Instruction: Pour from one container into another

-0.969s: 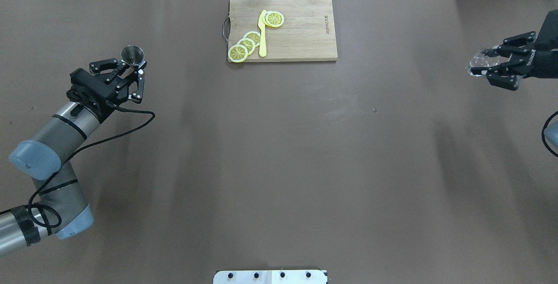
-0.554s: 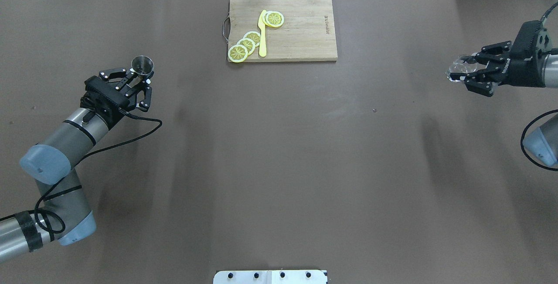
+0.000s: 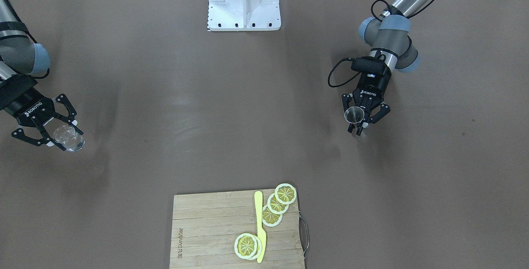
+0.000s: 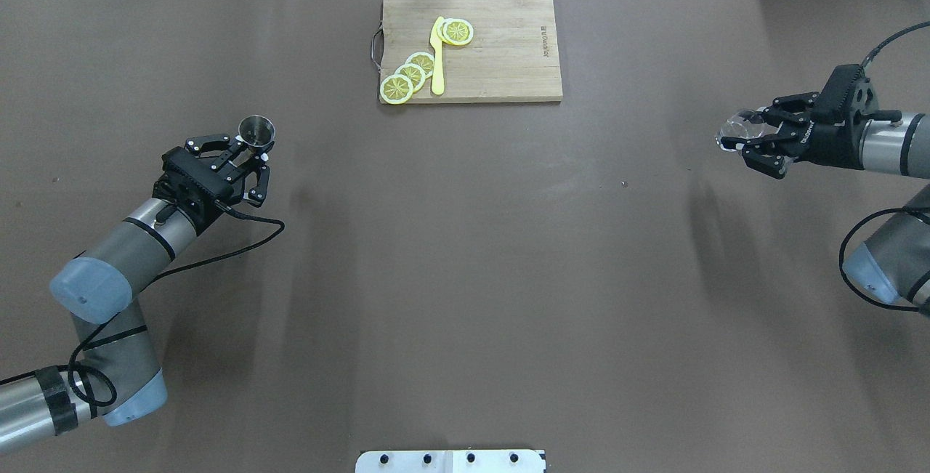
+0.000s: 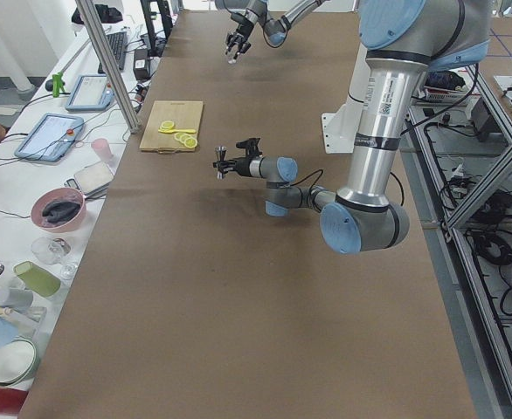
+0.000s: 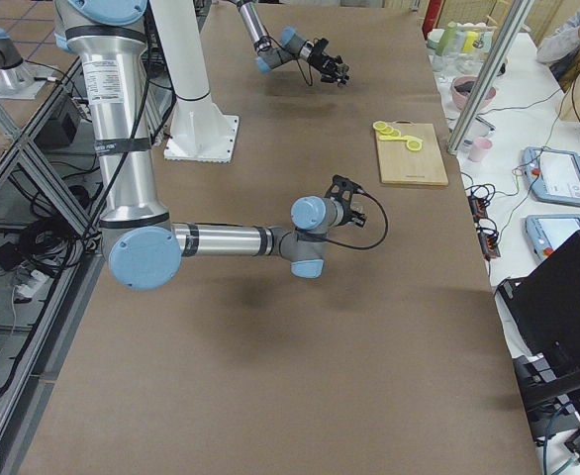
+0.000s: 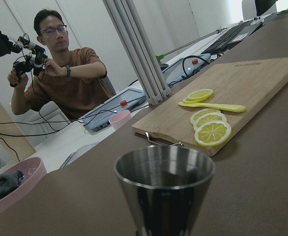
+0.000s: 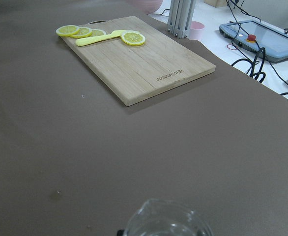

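Note:
A steel jigger [image 4: 256,127] stands upright above the left part of the table, with my left gripper [image 4: 251,150] shut on its waist. The left wrist view shows its open cone [image 7: 164,184] close up, and its inside looks dark. A clear glass [image 4: 732,126] hangs above the table's right part, and my right gripper [image 4: 745,136] is shut on it. Only the glass rim [image 8: 166,224] shows at the bottom of the right wrist view. In the front-facing view the jigger [image 3: 354,115] is at the right and the glass [image 3: 70,140] at the far left. A wide stretch of table separates them.
A wooden cutting board [image 4: 501,51] lies at the far middle, carrying lemon slices [image 4: 409,75] and a yellow knife [image 4: 437,55]. The robot's white base plate [image 4: 450,461] is at the near edge. Beyond the far edge sit an operator [image 7: 60,73], bowls and cables.
Both arms have carried their containers inward. The jigger moved right and slightly nearer to the robot, and the glass moved left. Both grips are unchanged.

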